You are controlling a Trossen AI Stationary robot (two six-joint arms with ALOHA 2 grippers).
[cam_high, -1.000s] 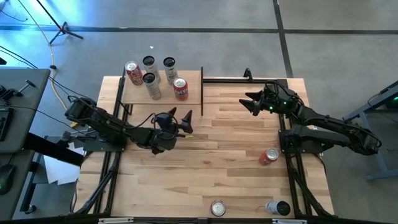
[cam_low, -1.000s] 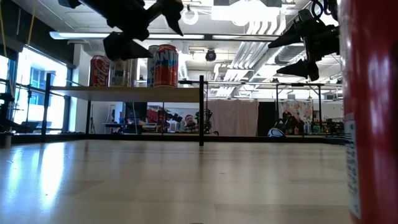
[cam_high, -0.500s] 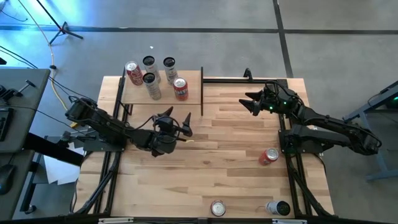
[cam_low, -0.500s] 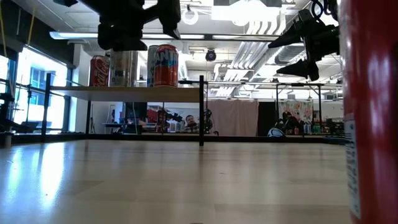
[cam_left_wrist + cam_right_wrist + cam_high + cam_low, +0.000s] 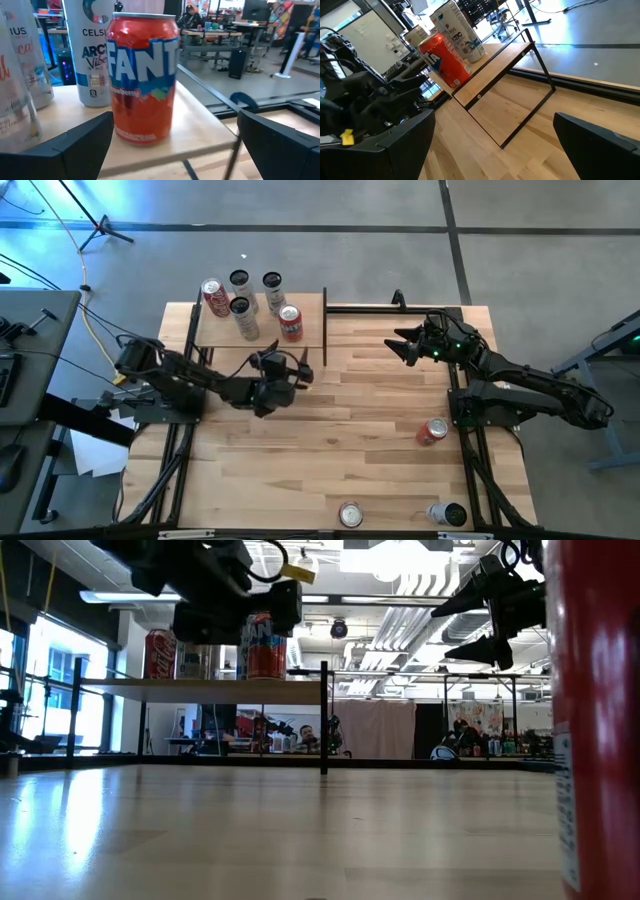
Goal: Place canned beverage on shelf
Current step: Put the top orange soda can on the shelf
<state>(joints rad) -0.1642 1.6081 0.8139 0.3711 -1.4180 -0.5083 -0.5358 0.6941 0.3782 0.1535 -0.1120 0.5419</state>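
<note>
1. Nearest the front edge of the table (image 5: 330, 470), two cans stand upright: a silver-topped can (image 5: 350, 514) and a dark-topped can (image 5: 450, 514) to its right. Neither is touched.

2. A little farther back on the right, a red can (image 5: 432, 431) stands upright just beside the right arm's base. A nearer can fills the right edge of the low view (image 5: 600, 720).

3. At mid-table the left gripper (image 5: 290, 370) hangs in the air just in front of the shelf, jaws spread wide and holding nothing. Its wrist camera faces a red Fanta can (image 5: 144, 77), which stands between the two dark fingers (image 5: 75, 145) but apart from both.

4. The right gripper (image 5: 405, 345) waits over the far right of the table, jaws wide apart and empty.

5. At the far left stands the shelf (image 5: 310, 335), a pale board on black posts. It bears five upright cans: the Fanta can at its near right, a tall Celsius can (image 5: 95, 50) behind it, and three more farther left.

6. Handling, as a judgement: a beverage can is a stiff, smooth, thin-walled cylinder, fairly heavy if full, and apt to slip or dent under a hard squeeze. The best hold is across the middle of the body. The standing red can could tip if nudged.
</note>
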